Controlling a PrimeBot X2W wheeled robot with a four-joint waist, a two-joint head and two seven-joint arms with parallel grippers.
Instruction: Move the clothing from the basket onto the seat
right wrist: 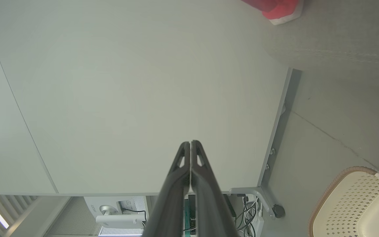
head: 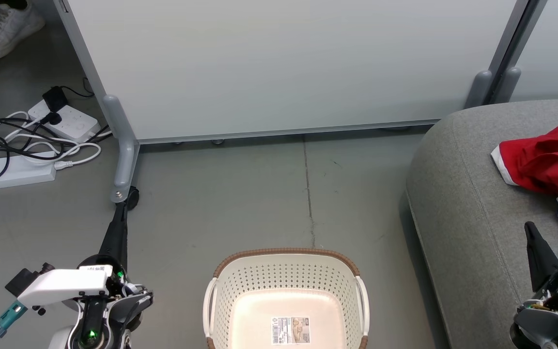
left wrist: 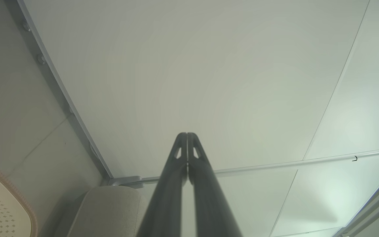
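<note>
Lying heaped on the large grey fabric-upholstered seat (head: pixel 468 203), the bright red, white-trimmed clothing (head: pixel 550 165) leaves the cream perforated plastic basket (head: pixel 286 253) bare, so the job looks done, which would explain why the left gripper (head: pixel 123 207) and right gripper (head: pixel 530 226) are both clenched on nothing.

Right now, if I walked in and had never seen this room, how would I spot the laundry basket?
Find the big pale partition panel; the basket sits on the floor in front of it, left of the grey seat. Nothing else nearby is a cream tub full of little holes, with a brown rim and a barcode label on its bare bottom.
</note>
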